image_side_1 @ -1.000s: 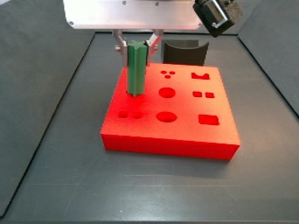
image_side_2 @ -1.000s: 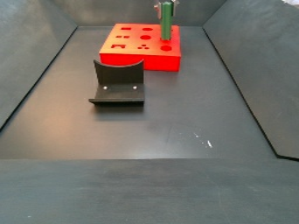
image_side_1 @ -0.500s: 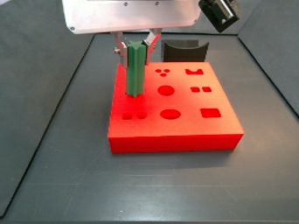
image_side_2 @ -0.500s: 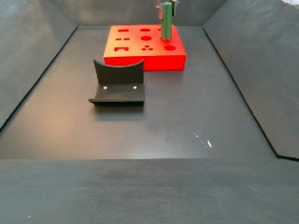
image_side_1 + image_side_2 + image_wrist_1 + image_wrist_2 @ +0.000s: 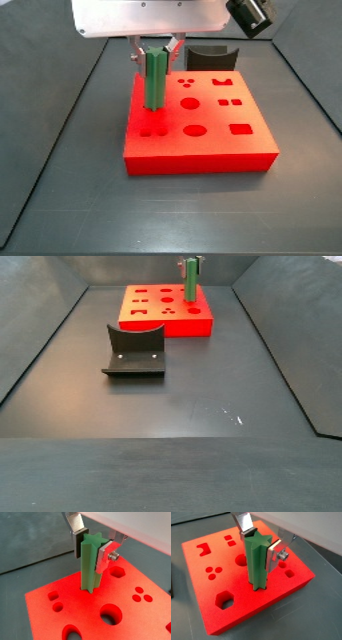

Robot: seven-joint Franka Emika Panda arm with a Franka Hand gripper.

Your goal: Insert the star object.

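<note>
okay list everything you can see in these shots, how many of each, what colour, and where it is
star object: one, bright green, upright between the gripper's fingers, lower end at the red block's top face.
red block: one, red, on the dark floor, its top cut with several differently shaped holes.
fixture: one, dark grey, on the floor apart from the block.
floor: one, dark grey, with sloping walls around it.
gripper: one, silver plates with dark pads, above the block, shut on the star object.
</note>
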